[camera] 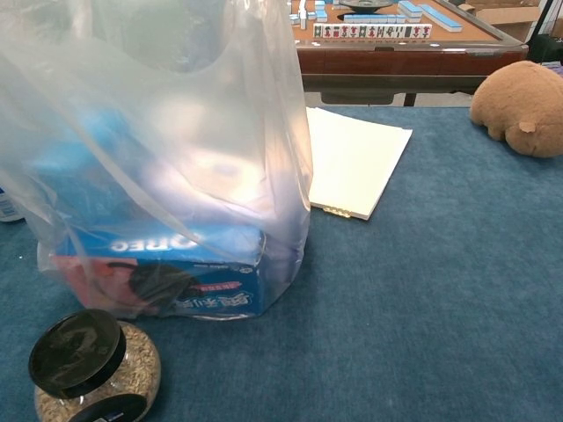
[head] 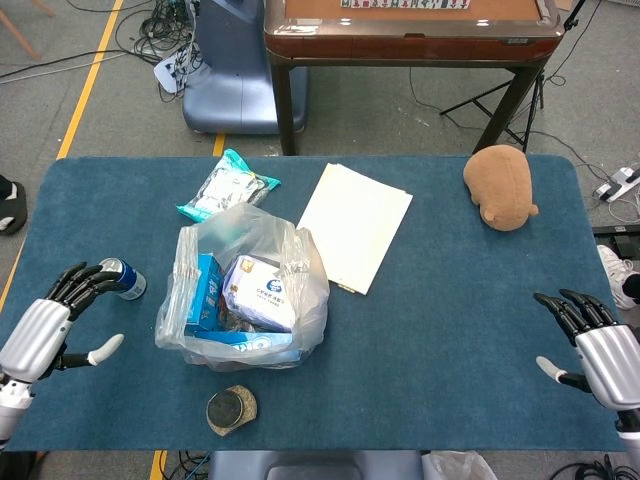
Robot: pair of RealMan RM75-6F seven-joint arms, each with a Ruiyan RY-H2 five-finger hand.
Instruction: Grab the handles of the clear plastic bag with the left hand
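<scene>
— So where is the left hand [head: 45,335]?

— Over the near left edge of the blue table [head: 450,300], fingers spread and holding nothing. Its fingertips [head: 82,277] are high above the blue can [head: 125,279], which lies down in front of them.

— And the clear plastic bag [head: 243,290]?

— Off to that hand's right, apart from it, standing on the table with boxes inside. Its handles [head: 186,262] are on its left and right sides, untouched.

— Anything else near it?

— A black-lidded jar [camera: 92,365] sits to the hand's right, nearer the table's front edge, just in front of the bag.

— The right hand [head: 598,345]?

— Far across the table by the right edge, fingers apart, empty. The brown plush toy [head: 500,186] lies well beyond it.
</scene>
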